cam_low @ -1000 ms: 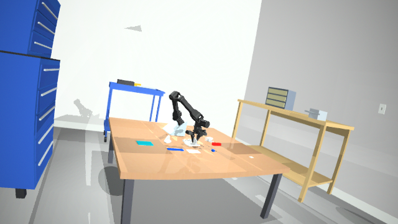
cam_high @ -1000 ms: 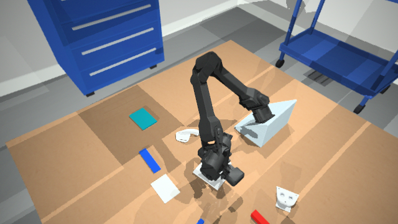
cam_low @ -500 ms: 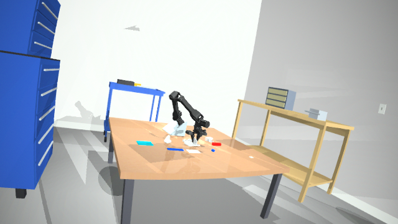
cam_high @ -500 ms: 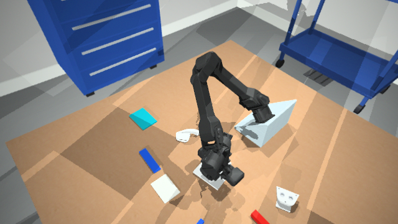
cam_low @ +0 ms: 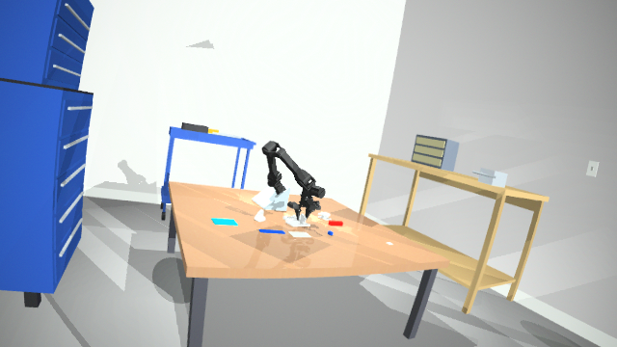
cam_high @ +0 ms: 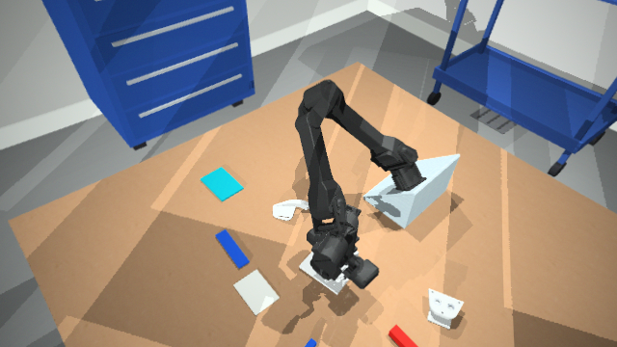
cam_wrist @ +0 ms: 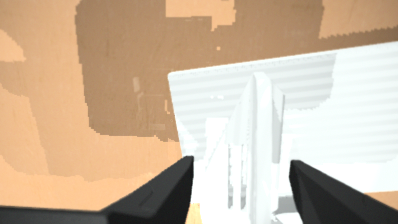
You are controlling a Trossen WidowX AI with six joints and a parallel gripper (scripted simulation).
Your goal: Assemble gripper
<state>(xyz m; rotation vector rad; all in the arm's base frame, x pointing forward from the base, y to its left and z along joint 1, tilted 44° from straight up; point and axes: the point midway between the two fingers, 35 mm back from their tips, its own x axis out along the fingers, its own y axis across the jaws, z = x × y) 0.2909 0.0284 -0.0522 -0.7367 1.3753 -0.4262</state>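
Jaws (cam_high: 340,278) (cam_low: 302,218) (cam_wrist: 241,161) about half open, gripping nothing. Fingers stand on either side of a white jaw piece (cam_wrist: 262,150); in the wrist view a gap shows between it and the right-hand finger in the picture. Directly beneath: the ribbed white gripper base (cam_high: 312,271) (cam_low: 291,222) (cam_wrist: 310,135), flat on the desk (cam_high: 169,270) (cam_low: 217,255) (cam_wrist: 40,100). Pin engagement cannot be made out.

Placement, judged: base lies flat so its pins point up and parts can go on from above, hence the downward reach. Moderate opening probably chosen to free the piece without knocking it off its pin.

Second piece, a curved white jaw (cam_high: 284,210) (cam_low: 260,217), lies well apart from the jaws, toward the cabinet side in the top view; it must join the first for the teeth to mesh. Housing plate (cam_high: 444,308) (cam_low: 324,215), white with two round holes, waits on the opposite side of the jaws, off the base; sensible, since it closes over both stubs last.

Blue bar (cam_high: 232,249) (cam_low: 272,231) and pale flat square (cam_high: 255,291) (cam_low: 300,234) sit to the left of the jaws in the top view, outside the work.

Next, judged: straight lift, both fingers clear. Risk: sideways drag could tilt the piece or turn its teeth out of phase.
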